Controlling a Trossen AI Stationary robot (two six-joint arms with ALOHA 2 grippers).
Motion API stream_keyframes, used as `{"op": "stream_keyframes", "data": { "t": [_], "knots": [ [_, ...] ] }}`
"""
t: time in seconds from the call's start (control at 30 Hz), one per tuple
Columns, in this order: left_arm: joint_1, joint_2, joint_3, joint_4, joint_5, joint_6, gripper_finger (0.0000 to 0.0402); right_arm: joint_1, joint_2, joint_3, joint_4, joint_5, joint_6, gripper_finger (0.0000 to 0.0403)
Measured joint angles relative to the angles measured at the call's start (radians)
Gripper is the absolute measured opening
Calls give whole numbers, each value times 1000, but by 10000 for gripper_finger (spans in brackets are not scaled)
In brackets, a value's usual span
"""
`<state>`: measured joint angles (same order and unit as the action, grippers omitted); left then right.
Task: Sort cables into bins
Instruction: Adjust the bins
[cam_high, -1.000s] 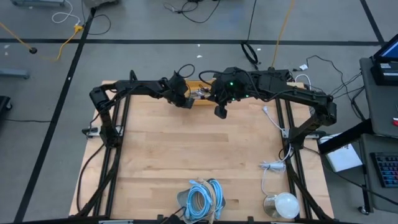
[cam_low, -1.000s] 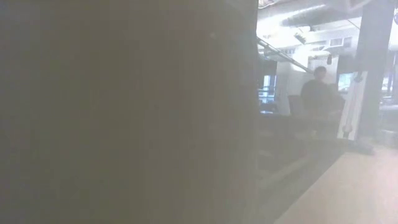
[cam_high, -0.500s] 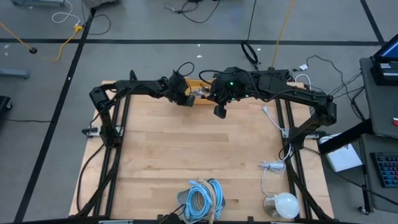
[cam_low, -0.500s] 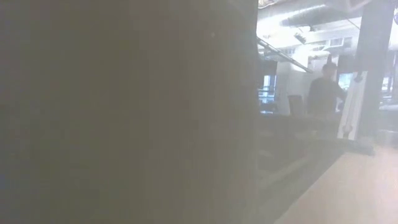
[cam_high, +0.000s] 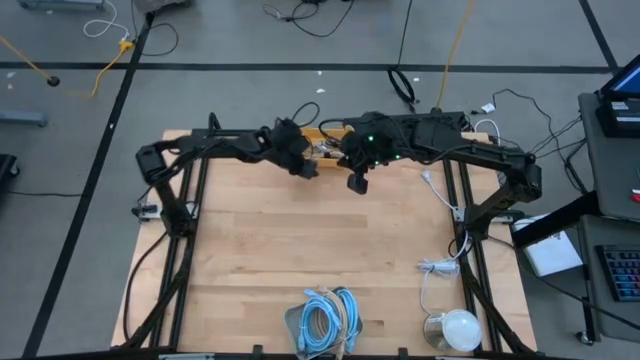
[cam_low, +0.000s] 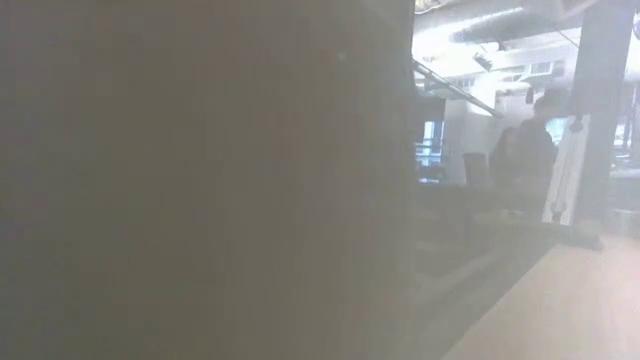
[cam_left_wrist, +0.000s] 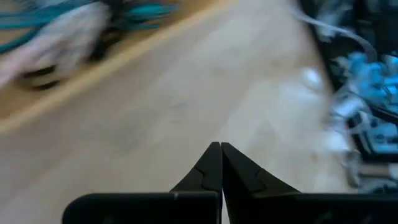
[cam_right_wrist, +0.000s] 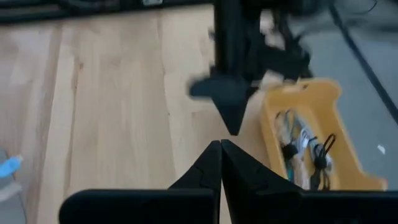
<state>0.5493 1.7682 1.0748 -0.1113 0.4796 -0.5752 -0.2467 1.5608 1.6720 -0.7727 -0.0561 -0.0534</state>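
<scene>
High view: both arms meet at the far edge of the pale wooden surface (cam_high: 300, 240), beside the small orange-yellow plastic bin (cam_high: 322, 143). Compared with a second ago, the left tool (cam_high: 305, 168) has slid a little toward the right tool (cam_high: 358, 184) and away from the bin, and its shoulder has swung outward; the right tool has barely moved. Both tools are closed with nothing between their fingers, so I judge a drop into this bin is finished and a new pick is due. The coiled light-blue cables (cam_high: 322, 320) sit piled in the pale grey translucent bin (cam_high: 292, 322) at the near edge, well apart from both arms.

Right wrist view looks into the orange-yellow bin, showing short thin black and teal cables (cam_right_wrist: 305, 146) inside, with the left arm's tool just beside it. Left wrist view catches teal cables as a blur. Low view is mostly blocked by something dark, showing only a person (cam_low: 530, 150) in the room behind.
</scene>
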Motion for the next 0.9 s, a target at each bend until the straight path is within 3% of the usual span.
{"op": "stream_keyframes", "data": {
  "t": [0.23,0.47,0.57,0.7,0.9],
  "knots": [
    [-93,-249,0,-91,-117,2,0,25,-1,-161,41,0,17,0],
    [-137,-555,0,-316,-275,15,0,74,2,-530,402,-42,166,0],
    [-158,-654,0,-393,-314,15,0,124,36,-626,503,-14,251,0],
    [-216,-725,0,-458,-353,4,0,216,107,-631,523,4,317,0],
    [-352,-755,0,-478,-425,-15,0,357,259,-483,574,55,357,0]
  ]
}}
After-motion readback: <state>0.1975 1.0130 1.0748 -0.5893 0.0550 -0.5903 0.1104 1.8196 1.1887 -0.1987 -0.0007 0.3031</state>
